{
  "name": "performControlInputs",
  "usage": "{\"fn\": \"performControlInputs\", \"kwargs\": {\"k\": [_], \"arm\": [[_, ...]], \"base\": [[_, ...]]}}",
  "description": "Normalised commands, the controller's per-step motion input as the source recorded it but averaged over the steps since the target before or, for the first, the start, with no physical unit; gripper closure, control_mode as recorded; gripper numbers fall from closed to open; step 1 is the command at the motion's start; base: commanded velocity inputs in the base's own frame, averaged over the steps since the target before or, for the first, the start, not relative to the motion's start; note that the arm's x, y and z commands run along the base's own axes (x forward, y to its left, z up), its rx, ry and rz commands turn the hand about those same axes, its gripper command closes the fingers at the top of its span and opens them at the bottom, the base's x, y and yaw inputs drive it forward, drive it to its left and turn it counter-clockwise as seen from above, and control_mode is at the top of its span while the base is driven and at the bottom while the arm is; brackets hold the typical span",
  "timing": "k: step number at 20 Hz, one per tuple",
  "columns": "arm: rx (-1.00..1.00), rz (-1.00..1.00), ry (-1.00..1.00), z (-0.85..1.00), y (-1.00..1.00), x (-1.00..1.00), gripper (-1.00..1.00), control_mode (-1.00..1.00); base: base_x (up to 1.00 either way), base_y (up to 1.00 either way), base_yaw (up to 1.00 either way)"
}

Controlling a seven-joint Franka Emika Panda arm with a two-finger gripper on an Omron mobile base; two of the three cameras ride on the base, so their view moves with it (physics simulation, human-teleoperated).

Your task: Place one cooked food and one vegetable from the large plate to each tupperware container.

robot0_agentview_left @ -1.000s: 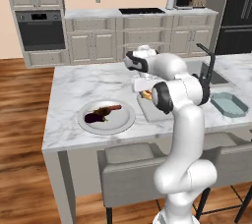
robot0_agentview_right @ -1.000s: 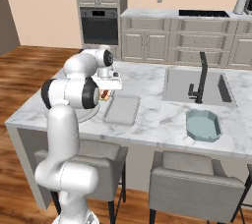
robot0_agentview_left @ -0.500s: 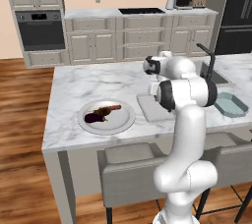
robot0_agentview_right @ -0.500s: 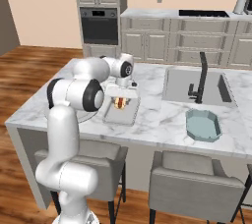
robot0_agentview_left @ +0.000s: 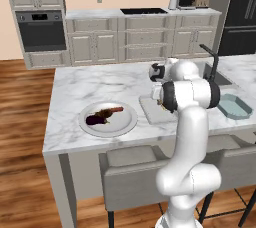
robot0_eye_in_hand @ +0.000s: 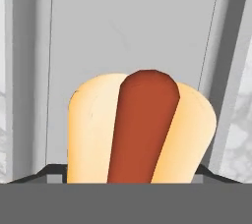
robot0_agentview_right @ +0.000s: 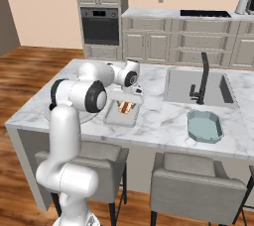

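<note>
My gripper (robot0_eye_in_hand: 128,175) is shut on a hot dog (robot0_eye_in_hand: 141,129), a tan bun with a red-brown sausage along its middle. It hangs just above the floor of the pale rectangular tupperware container (robot0_eye_in_hand: 133,26). In the right base view the gripper (robot0_agentview_right: 127,104) points down with the hot dog (robot0_agentview_right: 126,108) over that container (robot0_agentview_right: 115,119). The large plate (robot0_agentview_left: 125,124) lies to the left and holds a dark purple eggplant (robot0_agentview_left: 96,119) and a reddish-brown piece (robot0_agentview_left: 113,110). The teal tupperware container (robot0_agentview_left: 234,106) stands at the right by the sink.
A sink (robot0_agentview_right: 198,87) with a black faucet (robot0_agentview_right: 202,79) is set in the island behind the teal container (robot0_agentview_right: 205,126). Grey stools (robot0_agentview_left: 132,172) stand along the island's near edge. Cabinets, an oven (robot0_agentview_left: 41,31) and a cooktop line the far wall.
The arm has shifted a little right over the pale container and come down, carrying the hot dog. Plate and teal container have not moved.
</note>
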Motion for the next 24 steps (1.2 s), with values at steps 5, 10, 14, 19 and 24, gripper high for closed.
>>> {"fn": "performControlInputs", "kwargs": {"k": [5, 10, 14, 19, 24], "arm": [[0.0, 0.0, 0.12, -0.26, -0.08, 0.09, 1.0, -1.0], [-0.01, 0.0, 0.06, -0.17, 0.0, 0.0, 1.0, -1.0], [0.0, 0.0, 0.0, 0.0, 0.0, 0.01, -1.0, -1.0], [-0.01, 0.0, 0.0, 0.01, 0.0, -0.05, -1.0, -1.0], [-0.02, 0.0, 0.0, 0.02, 0.03, -0.27, -1.0, -1.0]], "base": [[0.0, 0.0, 0.0], [0.0, 0.0, 0.0], [0.0, 0.0, 0.0], [0.0, 0.0, 0.0], [0.0, 0.0, 0.0]]}}
